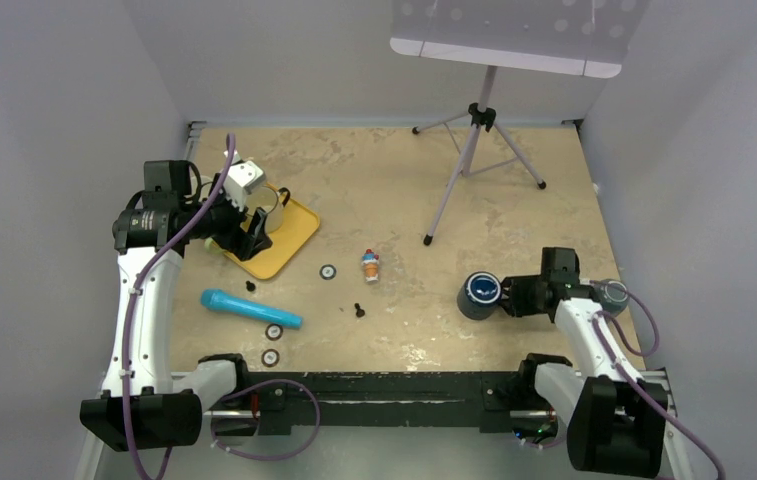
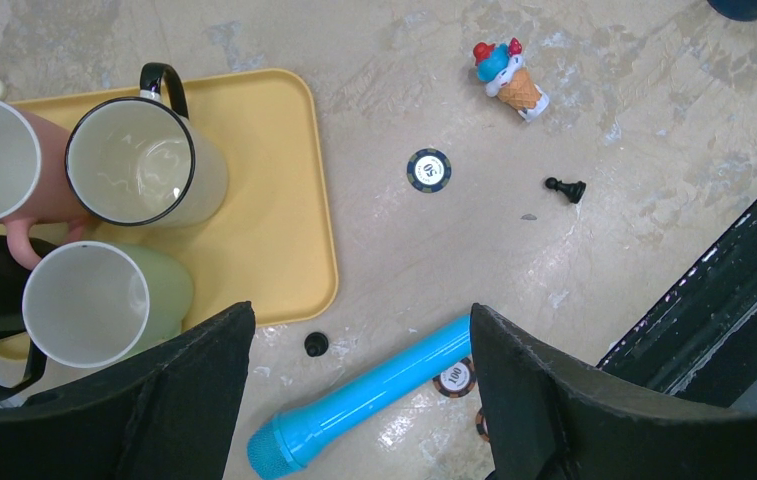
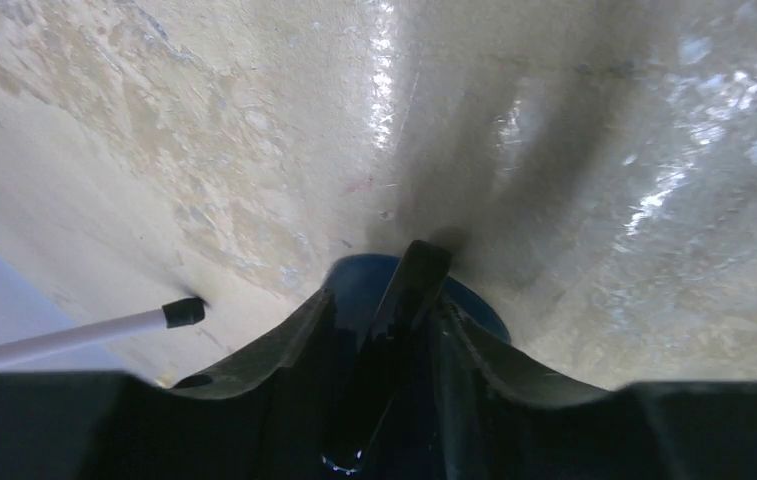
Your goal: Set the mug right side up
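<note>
Beige table [image 1: 384, 180], right pincer [image 3: 386, 292] clasping blue mug [image 1: 480, 291]

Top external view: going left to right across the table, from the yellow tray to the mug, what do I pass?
Yellow tray → poker chip → ice cream cone toy → tripod foot → dark blue mug.

1. Top view: bright, even overhead light, faint soft shadows on table [image 1: 394, 200], sharp.
2. Left wrist: sharp; left tool [image 2: 362, 315] dark, slightly soft.
3. Right wrist: table glare; mug [image 3: 359, 272] and right tool [image 3: 384, 300] dark, blurred.
</note>
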You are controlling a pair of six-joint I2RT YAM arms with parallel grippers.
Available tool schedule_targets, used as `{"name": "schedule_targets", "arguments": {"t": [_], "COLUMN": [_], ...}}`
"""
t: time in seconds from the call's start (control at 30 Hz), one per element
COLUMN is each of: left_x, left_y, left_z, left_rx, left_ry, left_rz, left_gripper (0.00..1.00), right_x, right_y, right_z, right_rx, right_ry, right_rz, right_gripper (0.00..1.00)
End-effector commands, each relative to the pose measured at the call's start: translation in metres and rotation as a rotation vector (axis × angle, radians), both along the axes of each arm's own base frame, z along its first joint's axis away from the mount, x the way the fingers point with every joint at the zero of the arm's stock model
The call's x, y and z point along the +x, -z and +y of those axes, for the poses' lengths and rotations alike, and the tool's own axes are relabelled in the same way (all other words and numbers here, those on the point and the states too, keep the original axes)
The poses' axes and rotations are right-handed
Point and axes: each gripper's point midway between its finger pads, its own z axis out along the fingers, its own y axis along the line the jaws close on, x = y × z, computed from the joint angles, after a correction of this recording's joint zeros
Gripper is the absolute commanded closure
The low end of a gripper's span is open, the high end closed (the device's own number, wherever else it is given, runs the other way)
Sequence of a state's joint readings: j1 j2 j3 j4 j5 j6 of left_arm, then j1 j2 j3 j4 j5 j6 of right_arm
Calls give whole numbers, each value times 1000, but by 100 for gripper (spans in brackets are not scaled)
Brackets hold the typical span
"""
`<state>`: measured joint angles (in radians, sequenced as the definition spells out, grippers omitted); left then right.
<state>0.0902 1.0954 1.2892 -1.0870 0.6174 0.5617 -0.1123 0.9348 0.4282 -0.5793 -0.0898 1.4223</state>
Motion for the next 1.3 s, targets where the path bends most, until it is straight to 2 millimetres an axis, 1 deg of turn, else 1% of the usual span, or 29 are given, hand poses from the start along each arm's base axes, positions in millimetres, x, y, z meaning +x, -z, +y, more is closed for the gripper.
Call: {"name": "schedule_targets", "arguments": {"t": [0.0,0.07,0.13,0.17,0.27,0.33,0.37,0.43,0.47,0.5,0.53,0.6,0.63,0.73,0.83,0.9,0.97,1.0,1.07,1.13,1.27], "left_x": [-1,0,0,0,-6,-14,-20,-34,-42,-49,-58,-73,-80,-96,-97,-97,-101,-102,-94,-88,-87], "left_y": [-5,-4,-3,-2,-3,-7,-12,-25,-34,-44,-54,-77,-89,-120,-145,-157,-169,-173,-174,-173,-171], "left_z": [-4,-5,-6,-7,-11,-16,-20,-31,-38,-45,-52,-66,-73,-87,-94,-99,-105,-108,-110,-111,-123], "left_rx": [-11,-13,-20,-23,-39,-56,-69,-118,-152,-187,-231,-323,-370,-484,-552,-602,-688,-718,-732,-714,-681], "left_ry": [30,31,35,40,71,104,132,196,231,264,297,357,385,440,435,436,480,507,476,463,478], "left_rz": [-22,-17,-9,-4,10,21,22,23,20,16,17,17,11,-1,-29,-42,-14,6,42,16,-4], "left_gripper": [18,18,18,18,18,18,18,17,17,15,13,5,1,0,0,0,0,1,4,4,6], "right_x": [30,35,44,48,64,77,80,85,87,85,83,71,64,40,13,0,-8,-14,-24,-28,-32], "right_y": [-22,-25,-34,-41,-67,-101,-121,-171,-200,-226,-256,-307,-330,-386,-433,-453,-462,-469,-480,-485,-486], "right_z": [7,7,11,13,19,33,47,87,105,125,146,182,197,234,261,277,288,290,290,293,304], "right_rx": [8,-1,-3,-14,-63,-101,-119,-165,-188,-198,-199,-175,-158,-121,-76,-48,-12,20,80,116,188], "right_ry": [-72,-88,-138,-168,-295,-413,-488,-638,-699,-761,-816,-910,-944,-1030,-1067,-1087,-1111,-1106,-1082,-1080,-1103], "right_rz": [-123,-167,-239,-274,-393,-515,-583,-750,-837,-914,-1016,-1197,-1281,-1521,-1762,-1880,-1941,-1988,-2062,-2083,-2086], "right_gripper": [67,85,96,100,100,100,100,100,100,100,100,100,100,100,100,100,100,100,100,100,100]}}
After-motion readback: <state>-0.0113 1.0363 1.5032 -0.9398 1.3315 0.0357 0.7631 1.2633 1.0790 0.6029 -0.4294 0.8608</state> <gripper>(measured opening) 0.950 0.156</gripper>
